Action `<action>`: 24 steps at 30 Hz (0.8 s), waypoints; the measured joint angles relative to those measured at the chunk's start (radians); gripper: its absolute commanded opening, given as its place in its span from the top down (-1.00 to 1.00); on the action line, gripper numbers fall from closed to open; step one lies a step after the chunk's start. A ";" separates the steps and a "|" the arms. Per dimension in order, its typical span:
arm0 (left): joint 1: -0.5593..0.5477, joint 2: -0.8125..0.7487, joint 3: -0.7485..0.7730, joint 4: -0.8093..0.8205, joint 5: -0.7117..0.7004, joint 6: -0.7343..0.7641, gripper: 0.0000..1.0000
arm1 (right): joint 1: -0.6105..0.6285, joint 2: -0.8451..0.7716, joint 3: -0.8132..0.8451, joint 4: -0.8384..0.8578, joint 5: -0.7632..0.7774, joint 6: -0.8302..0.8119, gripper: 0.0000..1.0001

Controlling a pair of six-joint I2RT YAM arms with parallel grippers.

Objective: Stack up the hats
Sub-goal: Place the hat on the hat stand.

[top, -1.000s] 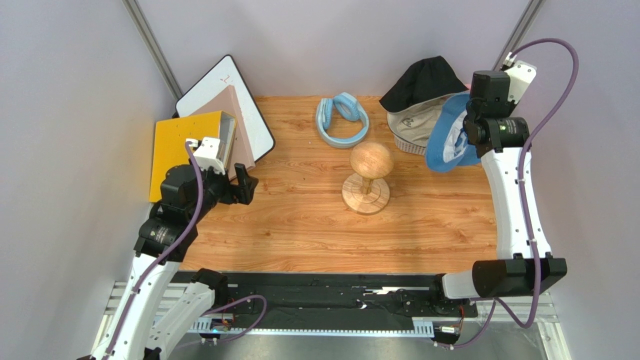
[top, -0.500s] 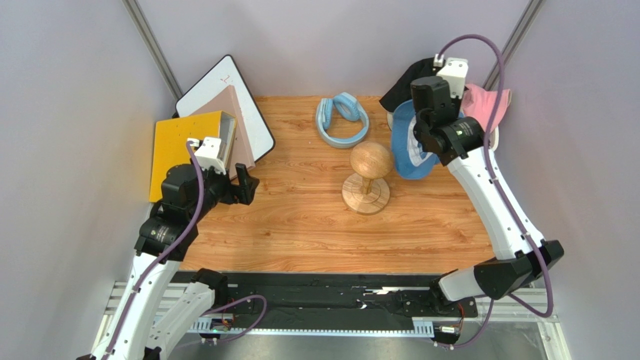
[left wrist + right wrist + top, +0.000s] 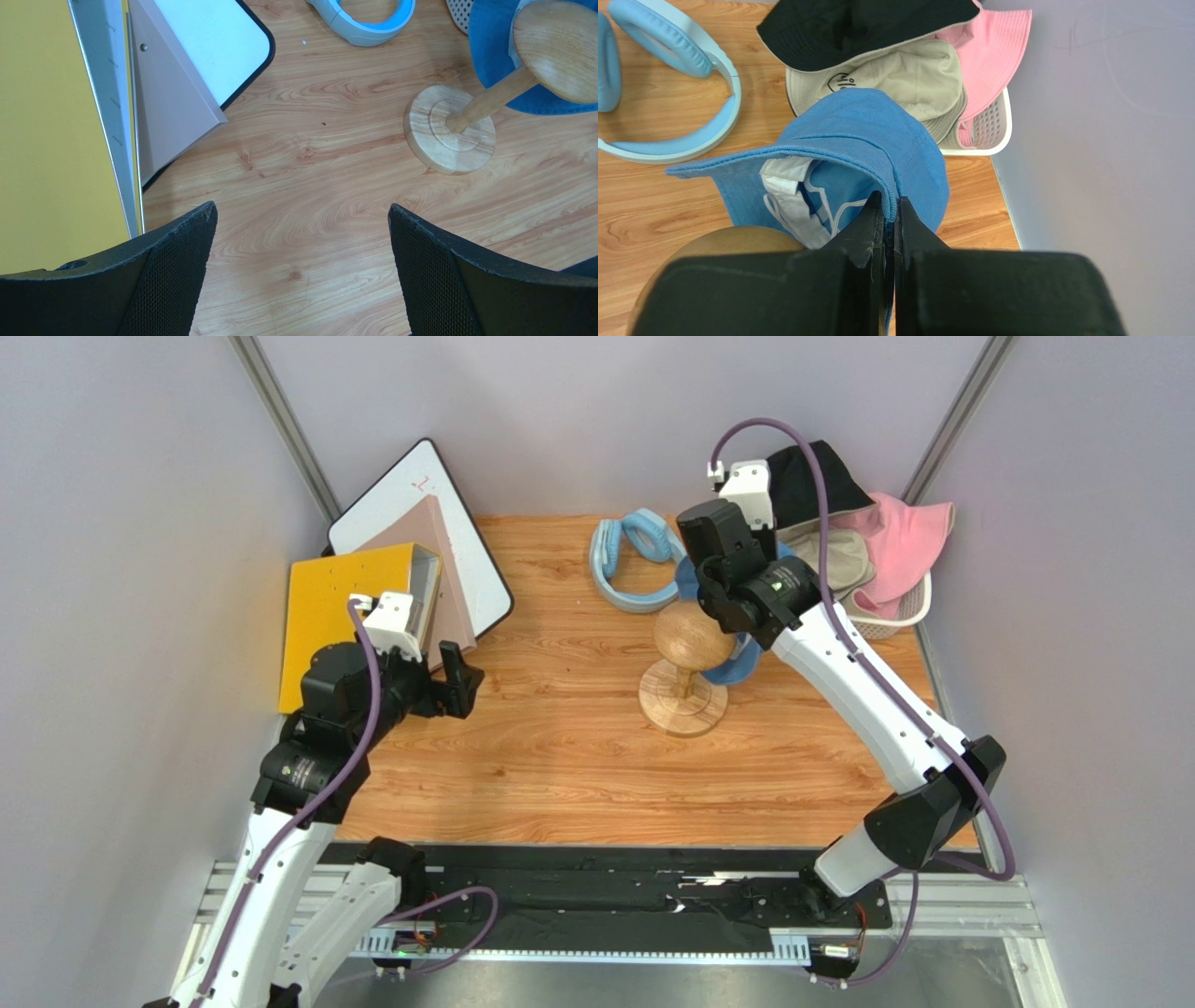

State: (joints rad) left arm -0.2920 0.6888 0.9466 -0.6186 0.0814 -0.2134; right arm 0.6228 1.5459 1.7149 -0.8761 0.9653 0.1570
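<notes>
Body notes, placed against the wooden stand.

The left arm, left of the stand, has white link shells, black joint housings, a white camera block at the wrist and a lavender cable along it. The left gripper has two black fingers with finely dimpled mesh on the inner faces.

The right arm, right of the stand, has the same white links, black joints and lavender cable. The right gripper has matte black fingers on a broad black body.

Both bases are black and sit on a black rail nearer than the stand.
</notes>
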 measured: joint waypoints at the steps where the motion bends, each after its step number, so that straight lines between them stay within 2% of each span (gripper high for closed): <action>1: 0.000 0.000 0.000 0.000 0.000 0.000 -0.91 | 0.011 0.003 0.005 0.001 0.007 -0.004 1.00; 24: 0.000 -0.007 0.000 -0.002 -0.023 0.000 -0.99 | 0.230 0.005 0.021 -0.009 0.129 -0.038 1.00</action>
State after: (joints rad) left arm -0.2920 0.6819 0.9463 -0.6205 0.0589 -0.2134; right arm 0.8528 1.5505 1.7355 -0.8852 1.0943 0.1188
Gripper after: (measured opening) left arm 0.986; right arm 0.011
